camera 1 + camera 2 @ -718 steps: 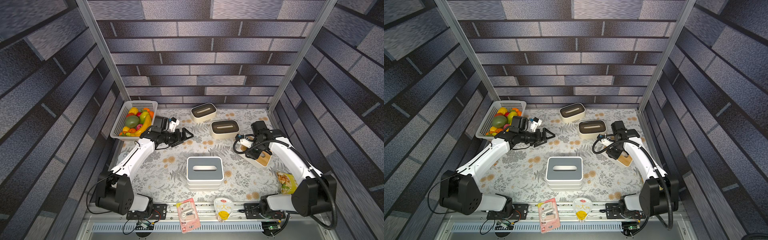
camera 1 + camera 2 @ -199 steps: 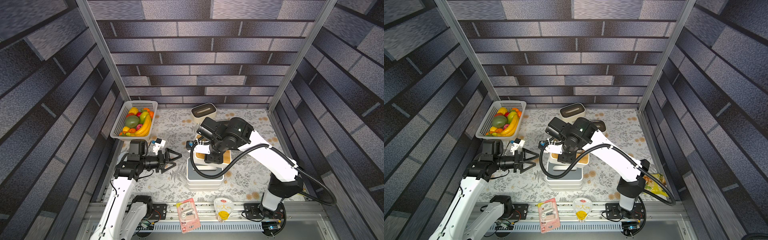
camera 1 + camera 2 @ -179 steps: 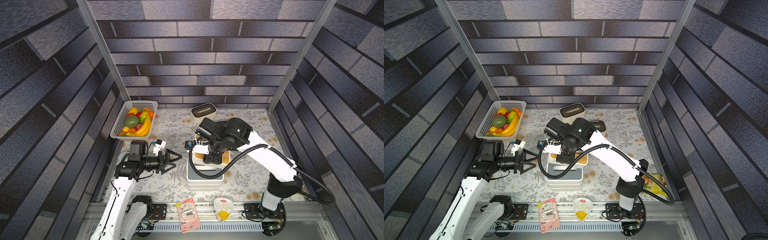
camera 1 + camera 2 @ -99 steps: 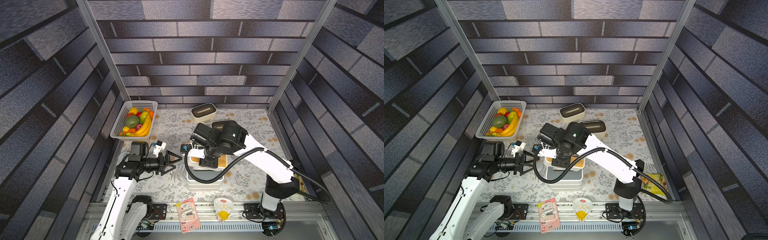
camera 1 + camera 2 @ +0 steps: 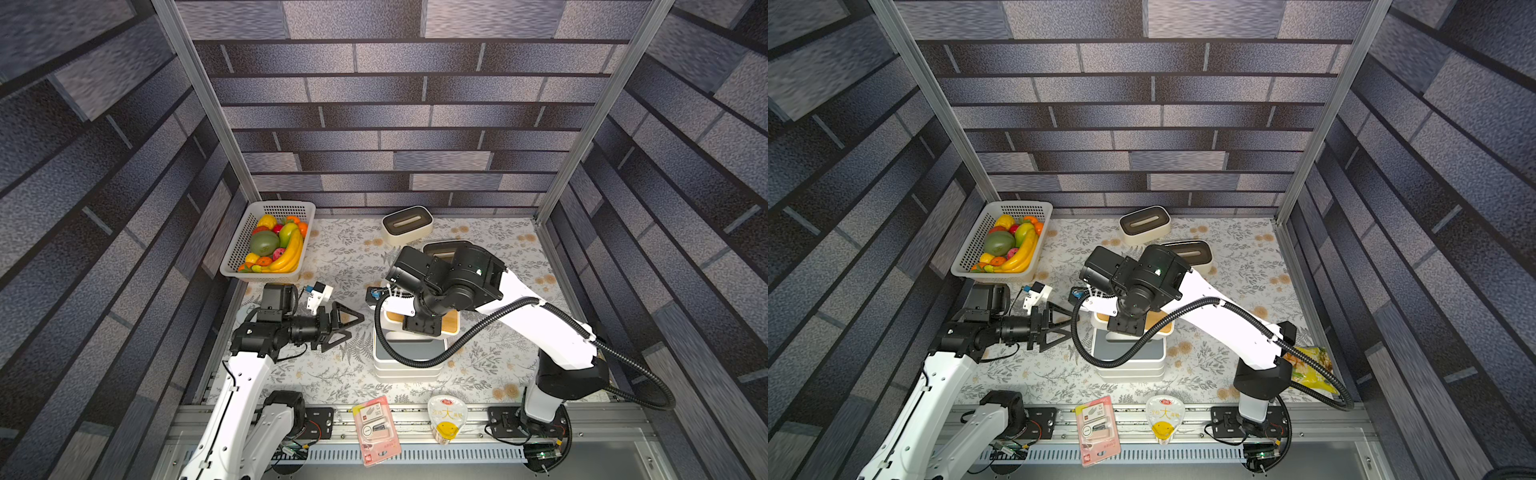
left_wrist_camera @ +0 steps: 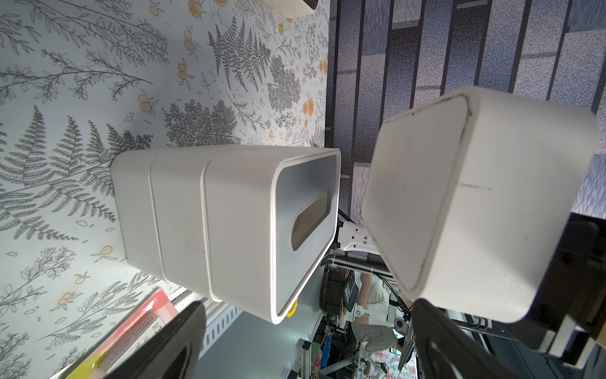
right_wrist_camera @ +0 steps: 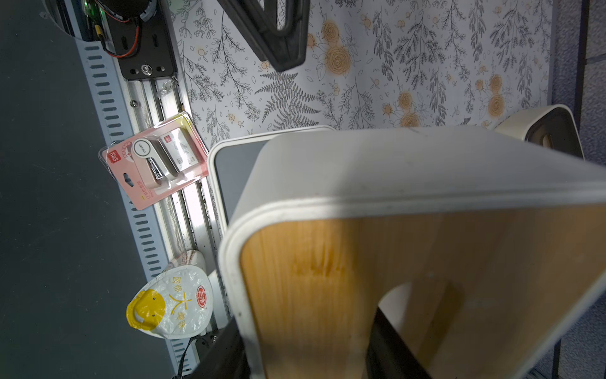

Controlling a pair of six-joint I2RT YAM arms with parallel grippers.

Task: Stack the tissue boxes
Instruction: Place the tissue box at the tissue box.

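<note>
Right gripper (image 5: pixel 422 328) clamped on the wood-lidded tissue box (image 7: pixel 328 279); we see it hanging above the stack of three grey-lidded boxes (image 5: pixel 409 365) mid-table, a gap between them. Left gripper (image 5: pixel 347 330) empty, jaws wide, just beside the stack's left flank, pointing at it. A brown-lidded box (image 5: pixel 1144 224) sits by the back wall, well apart.

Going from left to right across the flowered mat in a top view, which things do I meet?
In order: basket → left hand, open → box stack, with the right hand holding a wood-lid box over it → snack bag. Left out: the two dark-lid boxes behind, which overlap the stack.
</note>
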